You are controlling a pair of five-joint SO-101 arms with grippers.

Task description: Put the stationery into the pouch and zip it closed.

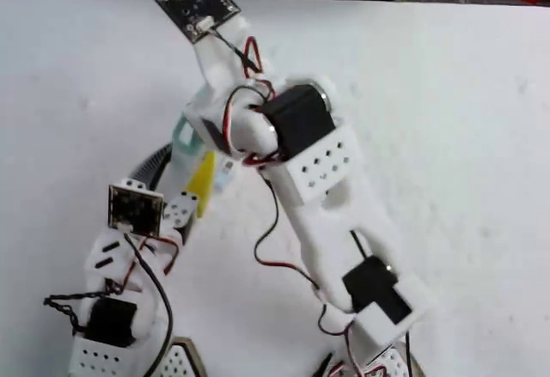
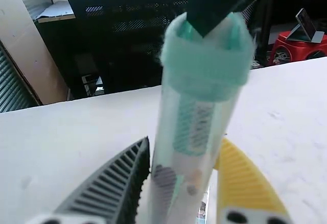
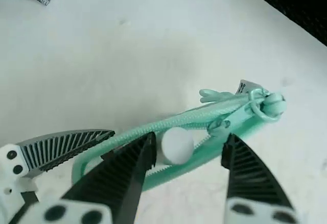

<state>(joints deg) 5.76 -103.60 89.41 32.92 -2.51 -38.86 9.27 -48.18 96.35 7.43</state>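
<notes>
Between the grey and yellow fingers (image 2: pixel 112 183) of my left end effector (image 2: pixel 185 150) stands the clear pouch (image 2: pixel 199 106) with mint trim, clamped upright over the white table (image 2: pixel 61 132). My right end effector (image 3: pixel 190 140) is spread, its black jaws straddling the pouch's unzipped mouth, where a white rounded piece (image 3: pixel 177 145) shows. I judge the pouch light, soft and floppy, its plastic probably slick; a hard squeeze would buckle it. The stiffer zip band suits steadying, and the ring-shaped zip pull (image 3: pixel 265 104) at the far end suits closing.
</notes>
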